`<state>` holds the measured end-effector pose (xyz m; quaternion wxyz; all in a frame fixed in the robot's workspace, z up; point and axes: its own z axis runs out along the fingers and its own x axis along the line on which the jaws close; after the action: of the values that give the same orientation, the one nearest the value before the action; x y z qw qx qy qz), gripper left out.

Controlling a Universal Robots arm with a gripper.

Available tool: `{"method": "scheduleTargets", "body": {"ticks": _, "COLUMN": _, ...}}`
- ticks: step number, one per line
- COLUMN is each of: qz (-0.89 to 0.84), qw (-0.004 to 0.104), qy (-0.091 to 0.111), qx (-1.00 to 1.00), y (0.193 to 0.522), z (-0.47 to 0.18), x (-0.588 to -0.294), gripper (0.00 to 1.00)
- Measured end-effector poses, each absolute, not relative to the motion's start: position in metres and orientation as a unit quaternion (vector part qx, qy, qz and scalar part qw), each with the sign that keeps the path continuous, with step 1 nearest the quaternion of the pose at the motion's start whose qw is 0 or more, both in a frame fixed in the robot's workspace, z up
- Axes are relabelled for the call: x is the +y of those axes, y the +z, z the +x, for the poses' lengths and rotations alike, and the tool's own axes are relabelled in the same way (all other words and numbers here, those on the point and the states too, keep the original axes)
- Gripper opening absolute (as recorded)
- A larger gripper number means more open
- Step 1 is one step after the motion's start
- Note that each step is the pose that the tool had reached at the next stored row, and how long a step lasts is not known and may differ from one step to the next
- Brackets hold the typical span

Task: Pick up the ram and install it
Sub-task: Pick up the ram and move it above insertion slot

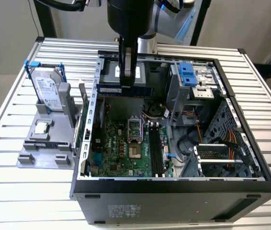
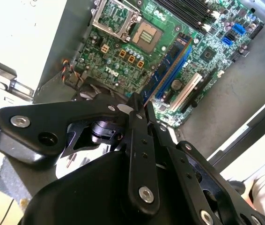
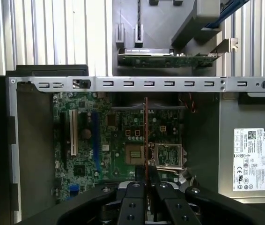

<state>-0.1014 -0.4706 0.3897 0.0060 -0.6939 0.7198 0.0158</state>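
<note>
Gripper (image 1: 126, 85) is hanging over the open computer case (image 1: 174, 189) – its fingers (image 3: 135, 205) are clamping shut on the ram (image 1: 140, 90), gripping it near mid-length. The ram is being held level and on edge, in the air above the motherboard (image 1: 116, 148), over the board's middle. In the first wrist view it is showing edge-on as a thin line (image 3: 145, 140) running out from between the fingertips. The black memory slots (image 1: 154, 151) are lying lower down, beside the processor socket (image 1: 134, 139) – the ram is sitting crosswise to them, not yet seated. The case is standing on the slatted worktop (image 1: 11, 191). The hard drive in its blue bracket (image 1: 47, 91) is resting on a grey stand near the worktop's edge at the exterior view's left
</note>
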Motion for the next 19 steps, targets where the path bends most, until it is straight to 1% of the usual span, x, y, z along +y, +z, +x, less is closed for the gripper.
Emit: {"method": "scheduleTargets", "body": {"ticks": 19, "qz": -0.694, "qw": 0.006, "qy": 0.016, "qx": 0.72, "y": 0.39, "z": -0.086, "x": -0.47, "gripper": 0.0}}
